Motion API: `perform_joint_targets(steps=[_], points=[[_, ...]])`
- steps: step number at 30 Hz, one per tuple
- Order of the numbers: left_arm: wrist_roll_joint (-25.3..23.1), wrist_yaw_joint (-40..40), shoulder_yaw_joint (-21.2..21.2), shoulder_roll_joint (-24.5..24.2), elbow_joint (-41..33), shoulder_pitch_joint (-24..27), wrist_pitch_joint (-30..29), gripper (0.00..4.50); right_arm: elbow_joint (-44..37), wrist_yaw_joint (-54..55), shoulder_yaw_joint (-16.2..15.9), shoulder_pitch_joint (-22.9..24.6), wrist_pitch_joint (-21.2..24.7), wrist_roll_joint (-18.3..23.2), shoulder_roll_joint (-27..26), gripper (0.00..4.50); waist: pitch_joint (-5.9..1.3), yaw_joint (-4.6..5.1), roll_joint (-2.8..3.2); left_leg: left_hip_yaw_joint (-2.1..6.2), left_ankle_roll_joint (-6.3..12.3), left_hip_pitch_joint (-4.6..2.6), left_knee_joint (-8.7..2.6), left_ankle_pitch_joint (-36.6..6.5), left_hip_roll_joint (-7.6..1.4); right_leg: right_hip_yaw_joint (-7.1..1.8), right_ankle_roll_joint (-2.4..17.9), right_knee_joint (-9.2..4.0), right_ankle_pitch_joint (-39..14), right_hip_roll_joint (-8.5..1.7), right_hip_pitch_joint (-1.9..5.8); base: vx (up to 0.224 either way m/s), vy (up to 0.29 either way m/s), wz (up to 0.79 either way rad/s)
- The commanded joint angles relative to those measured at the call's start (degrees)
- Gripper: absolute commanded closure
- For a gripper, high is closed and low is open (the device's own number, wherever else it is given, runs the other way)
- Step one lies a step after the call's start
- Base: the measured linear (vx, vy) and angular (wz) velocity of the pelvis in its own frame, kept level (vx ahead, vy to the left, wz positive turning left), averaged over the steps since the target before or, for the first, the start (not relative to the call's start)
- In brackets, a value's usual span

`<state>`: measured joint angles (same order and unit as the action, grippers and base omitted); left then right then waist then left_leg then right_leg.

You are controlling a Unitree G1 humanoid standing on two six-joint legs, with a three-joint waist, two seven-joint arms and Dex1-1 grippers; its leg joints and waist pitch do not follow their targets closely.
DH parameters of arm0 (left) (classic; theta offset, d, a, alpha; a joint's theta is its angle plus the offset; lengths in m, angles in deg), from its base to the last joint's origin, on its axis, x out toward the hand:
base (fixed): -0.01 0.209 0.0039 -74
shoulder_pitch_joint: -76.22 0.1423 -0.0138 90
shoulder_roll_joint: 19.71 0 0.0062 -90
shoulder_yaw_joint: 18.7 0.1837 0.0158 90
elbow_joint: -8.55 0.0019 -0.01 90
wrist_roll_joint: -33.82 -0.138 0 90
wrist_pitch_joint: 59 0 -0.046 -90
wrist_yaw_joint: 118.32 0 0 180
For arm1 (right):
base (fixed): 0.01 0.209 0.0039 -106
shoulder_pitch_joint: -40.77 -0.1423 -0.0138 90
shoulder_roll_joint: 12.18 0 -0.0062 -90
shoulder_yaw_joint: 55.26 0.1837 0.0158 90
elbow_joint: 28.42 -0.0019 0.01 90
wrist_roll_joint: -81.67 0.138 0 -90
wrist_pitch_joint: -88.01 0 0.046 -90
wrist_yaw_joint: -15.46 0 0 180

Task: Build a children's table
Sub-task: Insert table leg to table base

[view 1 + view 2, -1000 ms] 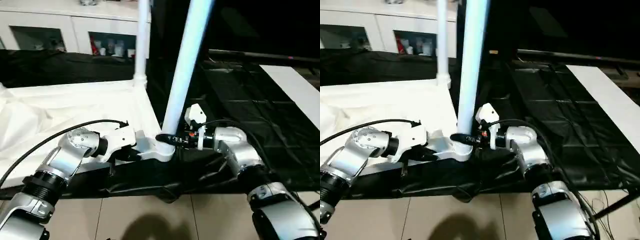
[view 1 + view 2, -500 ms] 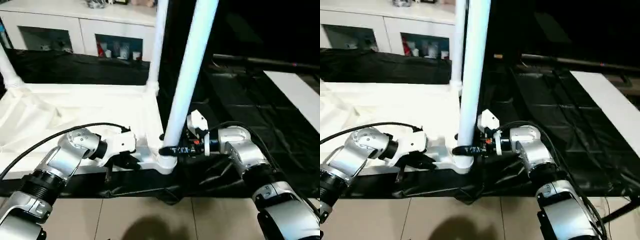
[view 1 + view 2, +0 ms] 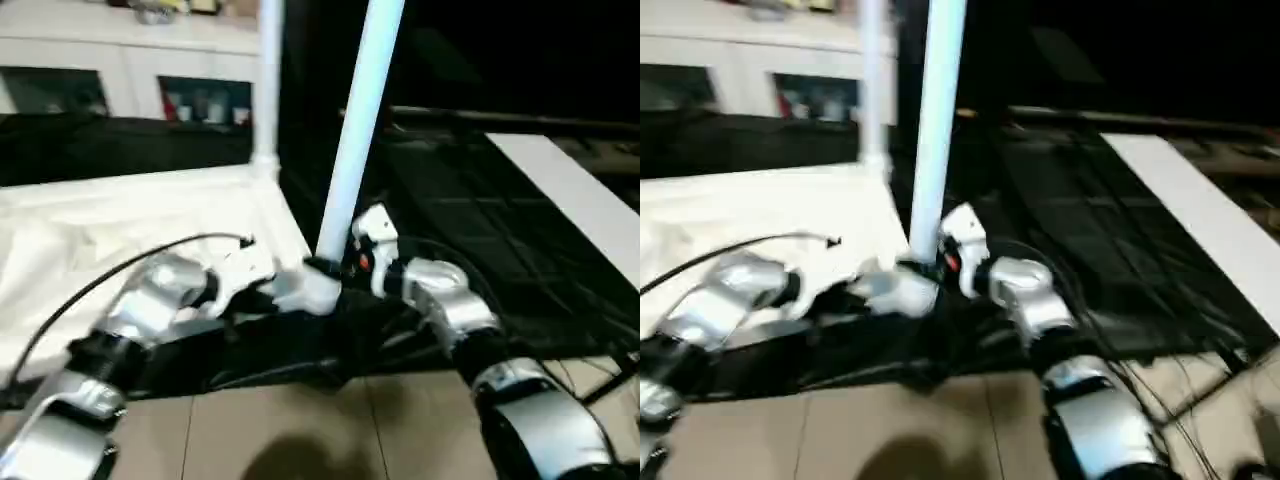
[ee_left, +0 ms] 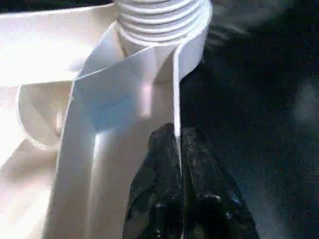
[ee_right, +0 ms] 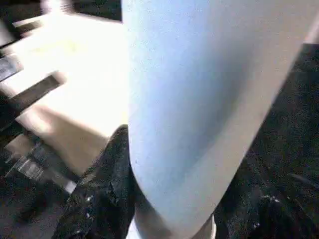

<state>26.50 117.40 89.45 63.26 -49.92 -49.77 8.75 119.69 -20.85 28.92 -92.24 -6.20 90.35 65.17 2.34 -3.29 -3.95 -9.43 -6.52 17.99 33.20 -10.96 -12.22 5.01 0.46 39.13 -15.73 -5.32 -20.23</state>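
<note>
- The white plastic rectangular tabletop (image 3: 150,215) lies upside down on black sheeting; a long white tapered tube leg (image 3: 352,150) stands in its near corner socket (image 3: 318,290), leaning towards one o'clock.
- The right gripper (image 3: 325,268) clasps that leg's base.
- The left gripper (image 4: 177,164) pinches the tabletop's rim, at nine o'clock from the socket.
- Both grips are unchanged from a second ago; the leg seems nearly seated.
- A second leg (image 3: 267,85) stands at the far corner.

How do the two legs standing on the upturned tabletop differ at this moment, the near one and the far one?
The near leg leans slightly, while the far leg stands straight. The near leg has the right gripper closed around its base at the corner socket; the far leg stands untouched at the back corner. The near leg looks thicker, being closer. Both are white tubes rising from the tabletop.
</note>
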Motion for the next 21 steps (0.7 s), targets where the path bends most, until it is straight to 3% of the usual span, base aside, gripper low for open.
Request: perform_joint_targets(steps=[1, 2, 3, 4, 5, 6, 8, 9, 10, 12, 16, 21], points=[[0.12, -5.02, -2.71, 1.89, 1.86, -2.36, -5.58, 4.50, 9.55, 12.24, 1.25, 2.89, 5.75, -3.22, 1.36, 2.65, -1.28, -0.37, 0.56, 1.42, 0.21, -1.38, 2.97, -16.16, 1.09, -3.35, 1.93, -13.55, -55.94, -8.41, -2.70, 0.044, -0.038, -0.39], [0.01, -5.93, -2.95, 2.42, 2.32, -2.64, -6.25, 4.50, 9.85, 13.39, 1.33, 2.65, 5.68, -3.23, 1.08, 2.65, -1.66, -1.01, 1.40, 2.28, 0.19, 1.36, 0.64, -11.41, 0.15, -3.70, 2.38, -11.99, -51.31, -8.77, 0.37, 0.044, -0.038, -0.39], [-0.89, -9.82, -3.42, 4.28, 4.43, -3.84, -7.90, 4.50, 11.07, 18.14, 2.13, 1.50, 5.63, -2.76, -0.36, 2.65, -2.71, -1.26, 2.52, 2.61, -2.65, 3.23, -3.99, -11.41, -0.85, -2.24, 3.67, -8.65, -30.00, -4.17, 1.37, 0.025, 0.017, -0.38], [-0.89, -9.82, -3.42, 4.28, 4.43, -3.84, -7.90, 4.50, 11.07, 18.14, 2.13, 1.50, 5.63, -2.76, -0.36, 2.65, -2.79, -1.10, 3.19, 2.27, -2.77, 1.83, -4.25, -13.66, -1.06, -2.29, 7.11, -8.02, -18.21, -3.26, 0.32, 0.000, 0.000, 0.00], [-1.12, -10.72, -3.49, 4.70, 4.90, -4.11, -8.09, 4.50, 11.33, 19.10, 2.46, 1.19, 5.67, -2.53, -0.74, 2.65, -2.79, -1.10, 3.19, 2.27, -2.77, 1.83, -4.25, -13.66, -1.06, -2.29, 7.11, -8.02, -18.21, -3.26, 0.32, 0.000, 0.000, 0.00], [-2.01, -14.29, -3.74, 6.35, 6.62, -5.26, -8.81, 4.50, 12.30, 22.53, 3.90, -0.04, 5.90, -1.49, -2.25, 2.65, -2.50, -0.94, 2.94, 1.77, -1.75, 1.51, -4.45, -16.33, -0.78, -2.26, 8.55, -8.34, -17.33, -2.95, 0.29, 0.000, 0.000, 0.00], [-2.34, -16.04, -3.84, 7.26, 7.34, -5.88, -9.00, 4.50, 12.86, 24.14, 4.51, -0.75, 6.13, -1.07, -3.09, 2.65, -2.08, -0.92, 2.93, 1.59, -1.45, 0.86, -4.41, -21.17, -0.59, -2.18, 7.56, -9.58, -25.24, -3.23, -0.48, 0.000, 0.000, 0.00], [-2.16, -18.00, -3.81, 8.56, 7.54, -6.63, -9.56, 4.50, 13.64, 26.07, 5.17, -1.71, 6.30, -1.25, -4.29, 2.65, -2.13, -0.95, 2.60, 1.76, -1.24, 0.98, -4.52, -22.79, -0.62, -2.04, 5.39, -10.22, -29.80, -3.58, -0.43, 0.000, 0.000, 0.00], [-2.12, -18.11, -3.84, 8.65, 7.53, -6.67, -9.58, 4.50, 13.68, 26.17, 5.19, -1.76, 6.31, -1.29, -4.37, 2.65, -2.13, -1.03, 2.68, 1.78, -1.28, 0.94, -4.55, -22.97, -0.65, -2.04, 4.94, -10.37, -30.37, -3.66, -0.56, 0.000, 0.000, 0.00], [-2.14, -17.89, -3.50, 8.85, 7.37, -6.73, -8.26, 4.50, 13.93, 26.60, 5.06, -2.08, 6.32, -1.51, -4.76, 2.65, -2.34, -1.08, 2.59, 1.78, -1.01, 1.05, -4.81, -22.15, -0.68, -2.01, 4.35, -10.57, -29.31, -3.64, -0.36, 0.000, 0.000, 0.00], [-2.37, -17.12, -2.63, 8.21, 6.91, -6.25, -6.69, 4.50, 14.47, 26.43, 4.82, -2.44, 6.01, -1.69, -5.08, 2.65, -2.62, -1.13, 2.59, 1.35, -0.55, 1.62, -5.50, -17.34, -1.07, -2.21, 5.92, -9.94, -20.35, -3.37, 0.25, 0.000, 0.000, 0.00], [-1.79, -16.35, -2.16, 7.32, 6.54, -5.45, -5.51, 4.50, 14.84, 22.23, 4.84, -3.16, 4.59, -2.52, -5.73, 2.65, -2.60, -1.04, 2.76, 1.08, -0.79, 1.41, -5.56, -18.69, -1.19, -2.63, 7.22, -9.81, -18.66, -3.45, 0.05, 0.000, 0.000, 0.00]])
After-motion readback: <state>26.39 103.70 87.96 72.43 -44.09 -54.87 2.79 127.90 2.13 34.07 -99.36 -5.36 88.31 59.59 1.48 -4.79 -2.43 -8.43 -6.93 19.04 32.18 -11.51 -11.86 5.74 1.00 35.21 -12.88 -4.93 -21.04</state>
